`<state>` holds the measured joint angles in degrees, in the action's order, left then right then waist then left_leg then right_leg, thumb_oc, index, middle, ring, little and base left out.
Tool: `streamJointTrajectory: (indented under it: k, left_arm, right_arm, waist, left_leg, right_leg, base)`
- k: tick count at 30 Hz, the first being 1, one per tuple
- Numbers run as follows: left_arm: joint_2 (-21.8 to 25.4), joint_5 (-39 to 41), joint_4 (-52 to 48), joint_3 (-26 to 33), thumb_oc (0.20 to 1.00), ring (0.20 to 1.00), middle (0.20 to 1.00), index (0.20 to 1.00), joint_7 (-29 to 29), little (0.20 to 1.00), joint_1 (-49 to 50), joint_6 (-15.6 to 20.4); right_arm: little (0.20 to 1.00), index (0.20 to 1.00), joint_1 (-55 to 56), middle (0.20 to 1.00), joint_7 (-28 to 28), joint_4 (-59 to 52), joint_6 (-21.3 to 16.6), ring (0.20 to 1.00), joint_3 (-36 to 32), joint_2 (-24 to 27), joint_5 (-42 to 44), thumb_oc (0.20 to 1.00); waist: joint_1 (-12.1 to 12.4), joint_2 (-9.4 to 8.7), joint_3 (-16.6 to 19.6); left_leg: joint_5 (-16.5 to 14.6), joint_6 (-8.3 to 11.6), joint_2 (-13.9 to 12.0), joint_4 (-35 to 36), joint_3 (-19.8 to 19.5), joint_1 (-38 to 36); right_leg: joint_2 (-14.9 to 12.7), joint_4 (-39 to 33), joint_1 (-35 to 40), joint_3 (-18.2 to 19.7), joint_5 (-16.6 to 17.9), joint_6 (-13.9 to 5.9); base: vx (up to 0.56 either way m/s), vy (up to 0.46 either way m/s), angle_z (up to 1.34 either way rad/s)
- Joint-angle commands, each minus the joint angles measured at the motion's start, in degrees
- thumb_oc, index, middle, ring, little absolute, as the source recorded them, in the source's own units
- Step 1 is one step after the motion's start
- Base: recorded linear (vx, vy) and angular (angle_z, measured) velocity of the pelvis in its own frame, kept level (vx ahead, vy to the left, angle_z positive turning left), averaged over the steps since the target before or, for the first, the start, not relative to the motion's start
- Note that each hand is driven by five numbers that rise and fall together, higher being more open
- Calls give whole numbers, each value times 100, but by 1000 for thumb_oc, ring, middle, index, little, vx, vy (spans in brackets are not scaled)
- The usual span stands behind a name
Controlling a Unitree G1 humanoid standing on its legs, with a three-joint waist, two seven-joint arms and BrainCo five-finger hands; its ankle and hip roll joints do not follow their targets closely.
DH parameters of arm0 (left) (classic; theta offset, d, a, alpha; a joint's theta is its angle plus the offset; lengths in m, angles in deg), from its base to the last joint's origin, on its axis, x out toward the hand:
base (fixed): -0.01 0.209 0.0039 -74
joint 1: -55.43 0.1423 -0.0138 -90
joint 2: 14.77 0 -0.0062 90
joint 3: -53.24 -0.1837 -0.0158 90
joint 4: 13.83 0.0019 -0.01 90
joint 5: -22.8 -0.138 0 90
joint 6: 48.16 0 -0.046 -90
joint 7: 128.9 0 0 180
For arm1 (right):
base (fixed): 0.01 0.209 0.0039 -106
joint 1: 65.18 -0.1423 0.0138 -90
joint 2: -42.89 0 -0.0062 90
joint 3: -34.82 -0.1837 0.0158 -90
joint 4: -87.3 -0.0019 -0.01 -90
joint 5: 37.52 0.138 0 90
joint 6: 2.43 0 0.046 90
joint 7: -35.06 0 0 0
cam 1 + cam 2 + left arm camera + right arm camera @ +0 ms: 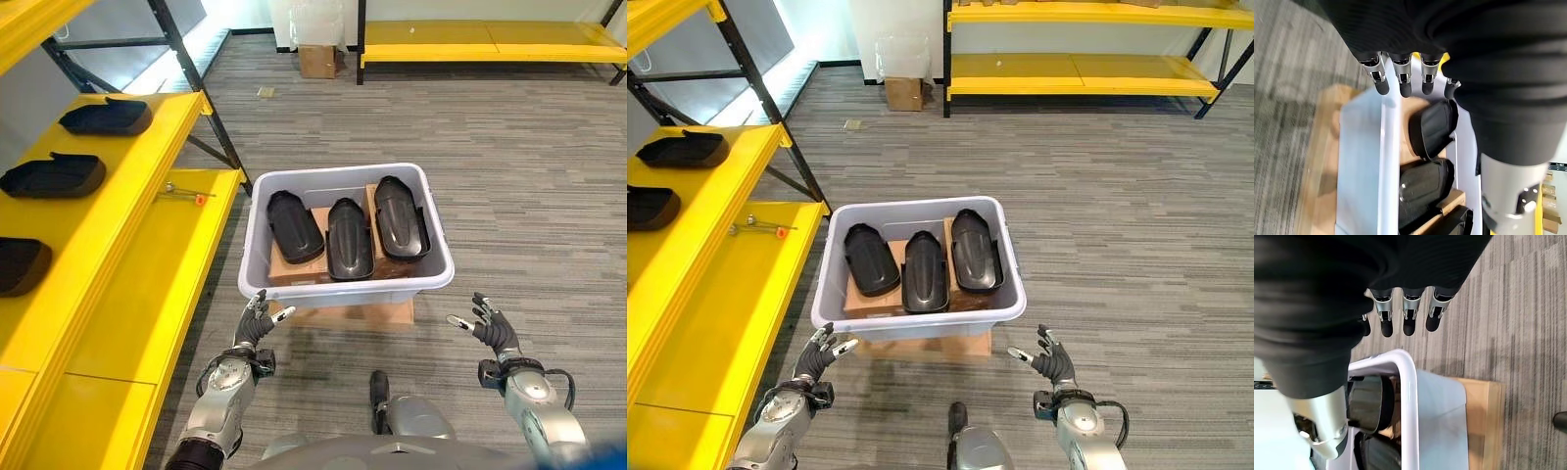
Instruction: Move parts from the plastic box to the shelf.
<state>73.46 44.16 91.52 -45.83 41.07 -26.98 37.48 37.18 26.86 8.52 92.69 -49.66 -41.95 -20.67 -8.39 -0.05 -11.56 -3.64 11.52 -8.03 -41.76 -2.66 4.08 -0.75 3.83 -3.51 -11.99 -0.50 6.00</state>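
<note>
- Left hand (257,321) raised just short of the near left corner of the plastic box (343,286); fingers straight and spread, holding nothing. Left wrist view: fingertips (1403,89) hang over the box rim, not gripping it.
- Right hand (493,331) off the box's near right corner, apart from it, over carpet; fingers relaxed and empty. Right wrist view has its fingertips (1409,327) above the floor, beside the box's rounded corner.
- Plastic box: grey, sits on a flat piece of cardboard (343,314) on the carpet.
- Inside the box, three black parts side by side on brown cardboard: left part (294,226), middle part (349,239), right part (399,217).
- Yellow shelf (147,284) along the robot's left. Three more black parts on its upper level: nearest (22,264), next (54,175), farthest (106,117).
- Small metal tool with an orange end (184,193) on the lower level.
- Far side: second yellow shelf (490,44), small cardboard carton (316,61) on the floor.
</note>
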Motion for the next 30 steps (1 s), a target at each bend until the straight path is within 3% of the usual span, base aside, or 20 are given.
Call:
streamJointTrajectory:
  k: [1, 2, 4, 7, 8, 10, 11, 13, 16, 17, 18, 23, 30]
  left_arm:
    - [235, 83, -381, -20, 1000, 1000, 1000, 1000, -106, 1000, 162, 184]
    - [236, 83, -381, -19, 1000, 1000, 1000, 1000, -106, 1000, 161, 184]
    - [238, 62, -364, 25, 1000, 1000, 1000, 1000, -69, 1000, 295, 189]
    - [188, 137, -379, 51, 1000, 1000, 1000, 1000, -122, 1000, 386, 172]
    - [166, 133, -409, 63, 1000, 1000, 1000, 1000, -147, 1000, 403, 167]
    - [120, 135, -403, 78, 1000, 1000, 1000, 1000, -155, 1000, 424, 165]
    - [121, 88, -397, 48, 1000, 1000, 1000, 1000, -138, 1000, 407, 176]
    - [144, 44, -387, 12, 1000, 1000, 1000, 1000, -87, 1000, 413, 184]
    - [171, 22, -403, 19, 1000, 1000, 1000, 1000, -50, 1000, 423, 187]
    - [218, -12, -415, -4, 1000, 1000, 1000, 1000, -16, 1000, 398, 214]
    - [220, -12, -414, -5, 1000, 1000, 1000, 1000, -16, 1000, 397, 214]
    - [460, -17, -471, -16, 1000, 1000, 1000, 1000, -23, 1000, 363, 239]
    - [749, -162, -978, 179, 1000, 1000, 1000, 1000, -97, 1000, 188, 508]
  right_arm:
    - [1000, 1000, -143, 1000, -95, -119, -245, 1000, -113, 114, 160, 1000]
    - [1000, 1000, -144, 1000, -95, -119, -244, 1000, -113, 112, 160, 1000]
    - [1000, 1000, -63, 1000, -103, -152, -227, 1000, -141, 114, 104, 1000]
    - [1000, 1000, -25, 1000, -109, -138, -218, 1000, -97, 130, 12, 1000]
    - [1000, 1000, -17, 1000, -120, -135, -216, 1000, -97, 142, -18, 1000]
    - [1000, 1000, 15, 1000, -95, -137, -205, 1000, -94, 158, -16, 1000]
    - [1000, 1000, 49, 1000, -89, -154, -208, 1000, -137, 160, 32, 1000]
    - [1000, 1000, 101, 1000, -54, -160, -191, 1000, -177, 123, 47, 1000]
    - [1000, 1000, 136, 1000, -55, -162, -186, 1000, -232, 96, 48, 1000]
    - [1000, 1000, 143, 1000, -48, -131, -187, 1000, -295, 36, 46, 1000]
    - [1000, 1000, 145, 1000, -48, -132, -186, 1000, -296, 34, 46, 1000]
    - [1000, 1000, 114, 1000, -56, -238, -161, 1000, -364, -87, 38, 1000]
    - [1000, 1000, -75, 1000, -115, -634, -424, 1000, -391, -9, -281, 1000]
  waist:
    - [183, -55, -228]
    - [182, -67, -217]
    - [265, -105, -209]
    - [380, -19, -209]
    - [387, 13, -194]
    - [387, 75, -160]
    - [355, 144, -123]
    - [331, 208, -12]
    - [343, 250, 31]
    - [314, 256, 43]
    - [313, 248, 42]
    - [296, 145, 97]
    - [324, 38, 120]
  left_leg:
    - [657, -614, 298, 919, 727, 210]
    - [676, -621, 314, 937, 733, 219]
    - [770, -621, -80, 1650, 822, 499]
    - [1107, -499, -335, 3083, 429, 356]
    - [1289, -441, -530, 3510, 310, 340]
    - [1529, -323, -786, 3987, 201, 280]
    - [1712, -190, -918, 4346, 292, 181]
    - [1640, -137, -953, 4495, 442, -7]
    - [1522, -147, -910, 4425, 403, -72]
    - [1330, -193, -781, 4273, 525, -70]
    - [1318, -199, -770, 4254, 524, -63]
    - [721, -408, -348, 3808, 876, 69]
    - [509, -520, -132, 3636, 1016, 291]
  right_leg:
    - [-435, 74, 1, 128, -382, -599]
    - [-449, 65, -11, 130, -369, -602]
    - [-506, -12, 167, 167, -477, -666]
    - [-510, -55, 342, 318, -601, -793]
    - [-536, -51, 376, 367, -653, -849]
    - [-585, -13, 431, 443, -738, -933]
    - [-628, 1, 502, 472, -792, -1023]
    - [-632, -72, 617, 505, -790, -1068]
    - [-720, -142, 703, 580, -753, -1117]
    - [-919, -194, 809, 575, -671, -1220]
    - [-930, -201, 815, 574, -669, -1226]
    - [-1530, -224, 756, 569, -397, -1537]
    - [-1840, -242, 536, 497, -217, -1736]
  base:
    - [143, -76, -2]
    - [201, -35, -12]
    - [229, 23, -1]
    - [227, 142, -13]
    - [212, 183, -59]
    - [244, 222, -51]
    - [216, 199, -32]
    - [201, 174, -26]
    - [177, 210, -33]
    - [165, 233, -31]
    - [158, 265, -11]
    - [104, 227, 5]
    - [30, 123, -12]
